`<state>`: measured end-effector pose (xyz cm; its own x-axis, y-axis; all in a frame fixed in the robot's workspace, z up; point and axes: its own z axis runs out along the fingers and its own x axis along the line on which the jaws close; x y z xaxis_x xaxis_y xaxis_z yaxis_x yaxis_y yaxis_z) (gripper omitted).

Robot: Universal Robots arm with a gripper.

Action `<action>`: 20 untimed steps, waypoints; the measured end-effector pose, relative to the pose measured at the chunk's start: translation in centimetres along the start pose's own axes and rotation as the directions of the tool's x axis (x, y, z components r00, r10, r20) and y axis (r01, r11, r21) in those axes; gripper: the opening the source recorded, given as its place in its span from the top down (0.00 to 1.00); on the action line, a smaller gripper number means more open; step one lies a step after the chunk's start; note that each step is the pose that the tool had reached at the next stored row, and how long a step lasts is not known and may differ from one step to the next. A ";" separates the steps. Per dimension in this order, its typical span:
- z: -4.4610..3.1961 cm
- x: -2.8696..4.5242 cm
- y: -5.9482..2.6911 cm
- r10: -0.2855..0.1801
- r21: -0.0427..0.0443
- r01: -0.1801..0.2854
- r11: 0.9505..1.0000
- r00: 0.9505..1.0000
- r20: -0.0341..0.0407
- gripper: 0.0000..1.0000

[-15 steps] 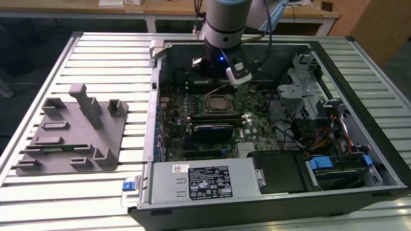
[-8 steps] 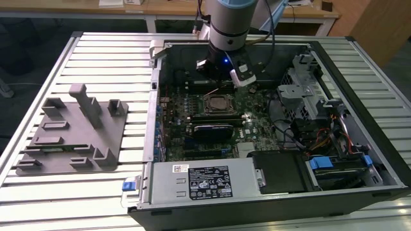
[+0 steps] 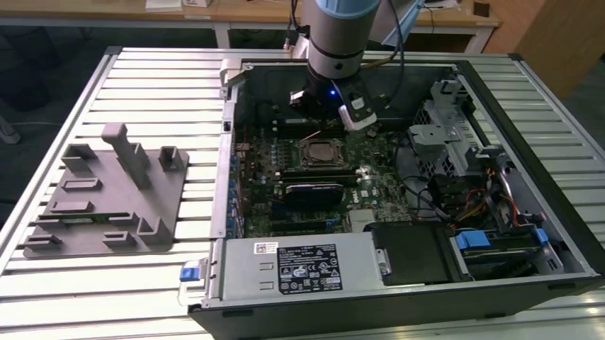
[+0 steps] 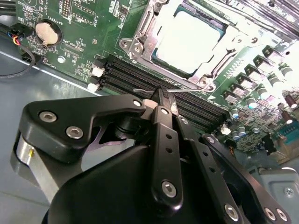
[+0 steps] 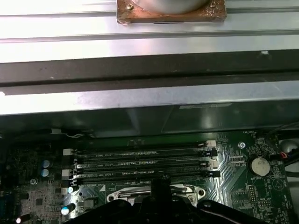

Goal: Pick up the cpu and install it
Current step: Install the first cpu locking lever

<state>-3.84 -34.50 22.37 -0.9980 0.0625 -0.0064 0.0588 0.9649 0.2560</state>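
Observation:
The cpu [image 4: 191, 39], a flat silvery square, lies inside the metal socket frame [image 4: 140, 28] on the green motherboard; in the exterior view the cpu [image 3: 321, 150] shows at the middle of the board. My gripper [image 4: 162, 99] hangs just off the socket's edge, over the black memory slots [image 4: 126, 74], with its two black fingers pressed together and no chip between them. A thin wire socket lever [image 4: 187, 90] runs right past the fingertips; whether they touch it I cannot tell. In the exterior view the gripper [image 3: 319, 117] sits under the arm's wrist, just behind the socket.
The open computer case [image 3: 529, 234] lies on a slatted metal table [image 3: 142, 85]. Grey plastic holder blocks [image 3: 104, 205] stand at the exterior view's left. A power supply [image 3: 293, 265], drive cage [image 3: 463, 142] and cables [image 3: 472, 205] crowd the case. A coin battery [image 4: 48, 31] sits near the slots.

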 end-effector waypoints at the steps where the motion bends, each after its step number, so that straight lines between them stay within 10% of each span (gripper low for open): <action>1: 0.00 0.00 0.00 0.000 0.000 0.000 1.000 1.000 0.000 0.89; 6: 0.05 0.01 0.05 -0.001 0.016 0.000 1.000 1.000 0.002 0.89; 20: 0.94 0.03 -0.01 -0.001 0.018 0.001 1.000 1.000 0.005 0.89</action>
<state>-3.85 -34.27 21.45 -0.9980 0.0625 -0.0116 0.0579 0.9694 0.2386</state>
